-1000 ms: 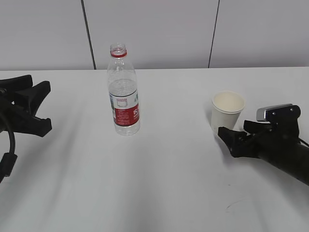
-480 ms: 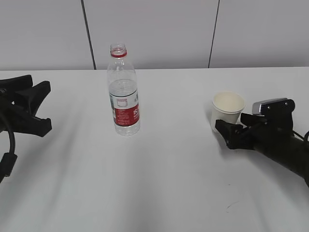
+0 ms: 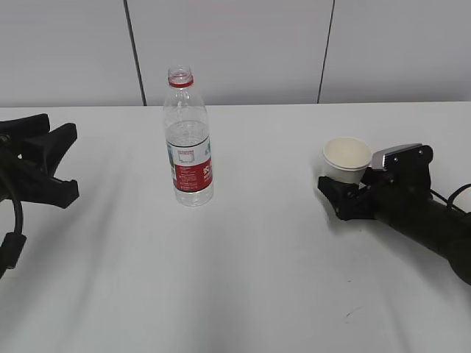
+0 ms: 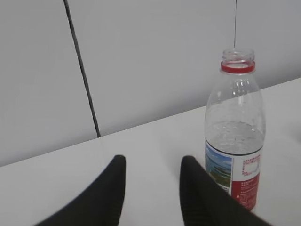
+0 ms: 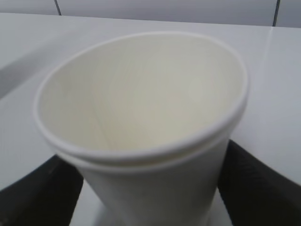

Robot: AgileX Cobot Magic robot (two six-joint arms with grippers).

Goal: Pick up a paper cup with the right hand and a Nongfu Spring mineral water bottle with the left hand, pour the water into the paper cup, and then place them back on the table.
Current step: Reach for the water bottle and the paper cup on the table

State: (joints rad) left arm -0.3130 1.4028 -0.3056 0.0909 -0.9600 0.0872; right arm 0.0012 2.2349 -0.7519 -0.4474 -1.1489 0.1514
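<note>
Fingers of the right hand (image 3: 352, 193) stand wide apart on either side of the paper cup (image 3: 346, 159), flanking its lower wall, not closed on it; right wrist view shows a dark finger (image 5: 261, 186) each side with the cup between, contact unclear; cup upright on the table (image 3: 265, 279), right of centre, empty. Left hand (image 4: 153, 186) has its fingers partly open and holds nothing; it sits at the far left, well apart from the Nongfu Spring mineral water bottle (image 3: 188, 140), which stands upright left of centre, capless.

Step in hand, by judgement: grasping the cup; bottle pick not yet begun. Next move likely calls for closing gently on the cup wall, since thin paper would crush or tilt under a hard squeeze; then lift straight.

Cup: tapered white paper, rolled rim, matte cream inside. Bottle: clear ribbed plastic, red neck ring, glossy red-and-white label, water (image 4: 233, 136) roughly to mid-height. Table: smooth plain white.
</note>
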